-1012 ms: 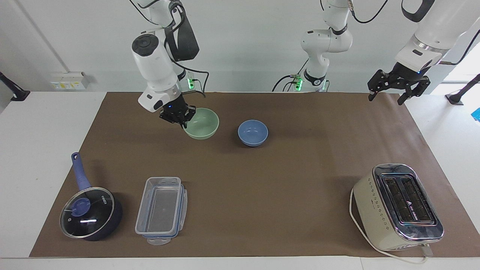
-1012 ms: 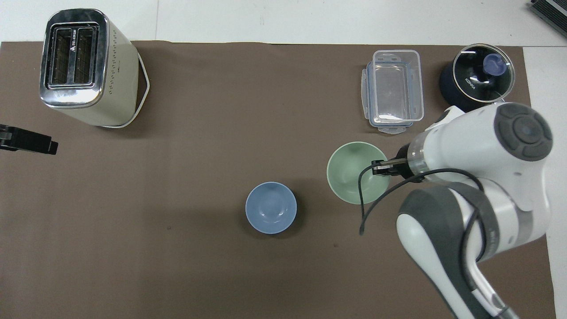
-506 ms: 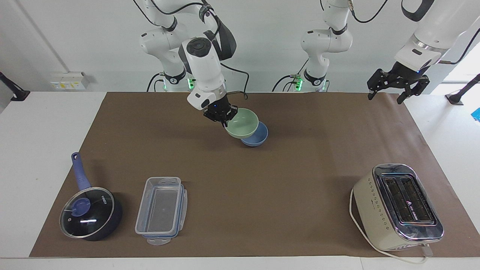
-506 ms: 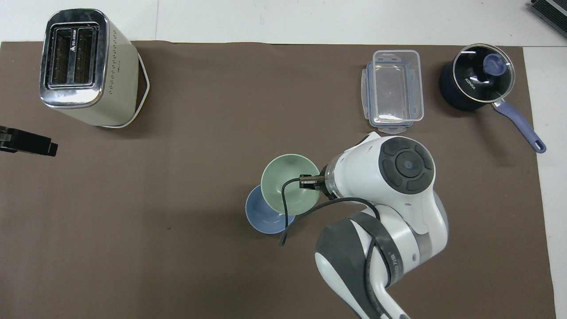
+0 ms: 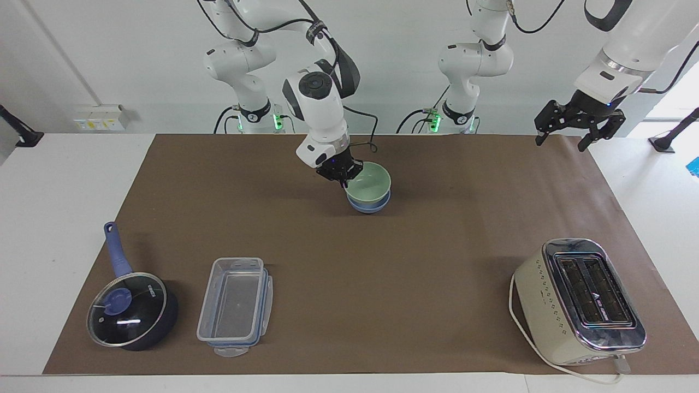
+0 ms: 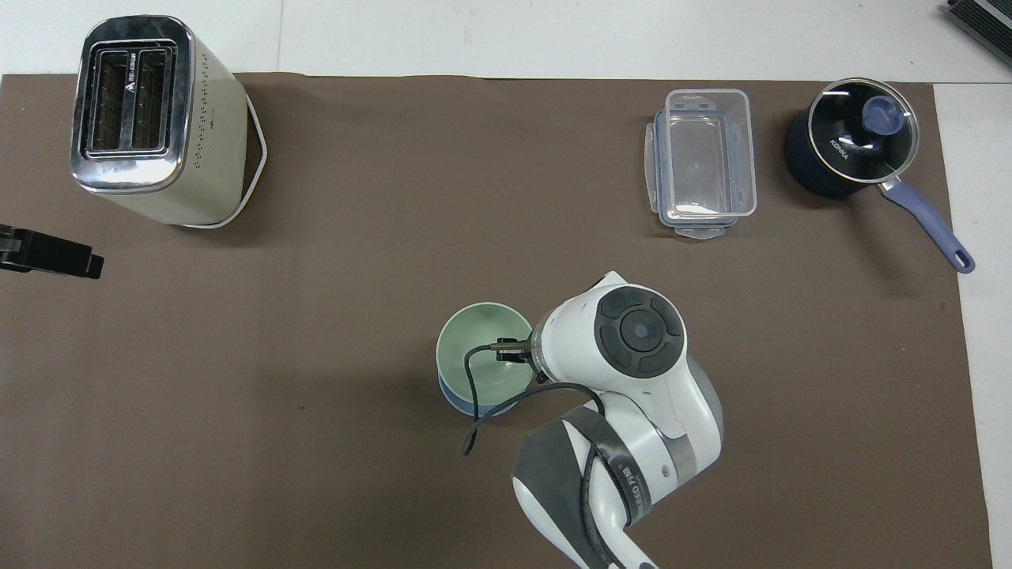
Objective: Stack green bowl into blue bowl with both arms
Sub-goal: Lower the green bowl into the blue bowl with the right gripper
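The pale green bowl (image 5: 373,182) is held just above the periwinkle-blue bowl (image 5: 370,207) in the middle of the mat, near the robots. Only the blue bowl's lower rim shows under it in the overhead view (image 6: 468,405), below the green bowl (image 6: 473,354). My right gripper (image 5: 344,178) is shut on the green bowl's rim on the side toward the right arm's end; it also shows in the overhead view (image 6: 510,349). My left gripper (image 5: 567,137) is open and empty, waiting in the air over the mat's corner at the left arm's end.
A cream toaster (image 5: 579,300) stands far from the robots at the left arm's end. A clear plastic container (image 5: 235,305) and a dark-blue lidded saucepan (image 5: 131,308) stand far from the robots at the right arm's end. The brown mat (image 5: 382,284) covers the table.
My right gripper has carried the green bowl from beside the blue bowl to over it and is still lowering it toward the blue bowl. The left arm has stayed in place.
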You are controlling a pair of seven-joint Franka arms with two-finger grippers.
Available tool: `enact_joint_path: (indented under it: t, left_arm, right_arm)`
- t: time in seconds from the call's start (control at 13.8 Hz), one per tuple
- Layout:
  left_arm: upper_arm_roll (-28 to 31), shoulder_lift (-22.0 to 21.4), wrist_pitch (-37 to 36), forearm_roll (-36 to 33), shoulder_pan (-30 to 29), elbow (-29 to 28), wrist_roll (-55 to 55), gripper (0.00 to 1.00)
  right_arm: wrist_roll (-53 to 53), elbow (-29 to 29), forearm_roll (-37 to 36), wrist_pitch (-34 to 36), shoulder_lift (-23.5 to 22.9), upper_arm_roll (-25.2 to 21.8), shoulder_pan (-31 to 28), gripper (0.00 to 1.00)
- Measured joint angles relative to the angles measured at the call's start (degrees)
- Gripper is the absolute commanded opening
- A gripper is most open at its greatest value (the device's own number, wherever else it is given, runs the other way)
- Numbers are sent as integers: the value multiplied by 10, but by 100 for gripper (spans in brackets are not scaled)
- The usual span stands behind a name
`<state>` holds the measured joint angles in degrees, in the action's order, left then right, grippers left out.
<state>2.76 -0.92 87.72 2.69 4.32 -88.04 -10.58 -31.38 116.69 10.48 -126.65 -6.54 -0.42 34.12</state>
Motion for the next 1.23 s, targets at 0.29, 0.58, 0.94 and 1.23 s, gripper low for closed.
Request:
enact_joint_path:
  t: [0.29,0.58,0.94,1.23]
  left_arm:
    - [0,0,0,0,0,0,0,100]
    - [0,0,0,0,0,0,0,100]
    - [0,0,0,0,0,0,0,100]
    - [0,0,0,0,0,0,0,100]
  right_arm:
    - [-7,19,0,-4,0,0,14,0]
    - [-7,42,0,-34,-2,0,19,0]
    - [-8,51,0,-56,-9,0,27,0]
    - [-8,51,0,-71,-21,0,27,0]
